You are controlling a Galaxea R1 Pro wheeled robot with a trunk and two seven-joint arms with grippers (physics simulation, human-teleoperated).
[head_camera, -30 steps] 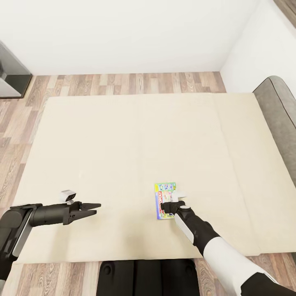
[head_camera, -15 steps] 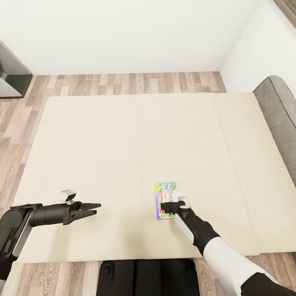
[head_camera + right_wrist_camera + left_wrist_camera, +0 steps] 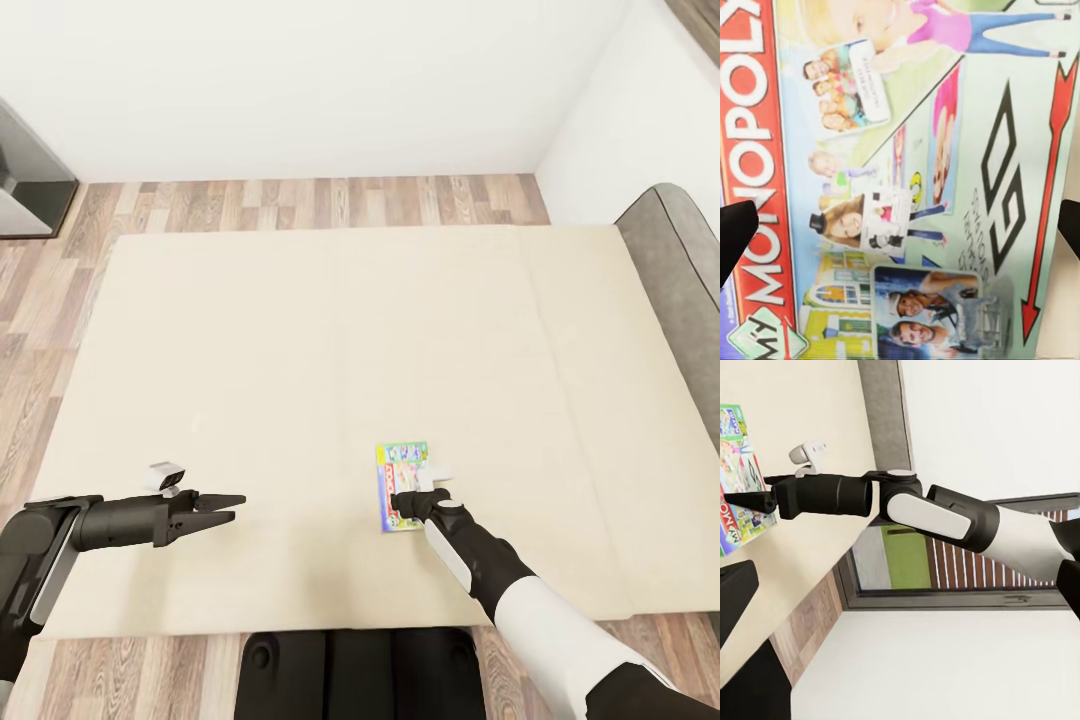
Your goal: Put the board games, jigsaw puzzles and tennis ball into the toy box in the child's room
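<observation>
One board game (image 3: 401, 475), a flat box with a green edge and busy MONOPOLY print, lies flat on the beige mattress of the bed (image 3: 300, 330), near its front edge. My right gripper (image 3: 406, 506) is down over the near end of that box, open. In the right wrist view the board game (image 3: 907, 150) lies close below the right gripper (image 3: 900, 225), a dark fingertip (image 3: 735, 232) at each side of it. My left gripper (image 3: 222, 508) hovers over bare mattress far to the left, open and empty. The left wrist view looks across at the board game (image 3: 739, 450).
The grey headboard (image 3: 680, 290) runs along the bed's right side. Wood plank floor (image 3: 300, 200) and white walls lie beyond the bed. A dark piece of furniture (image 3: 25, 170) stands at the far left. My black base (image 3: 360, 670) touches the bed's front edge.
</observation>
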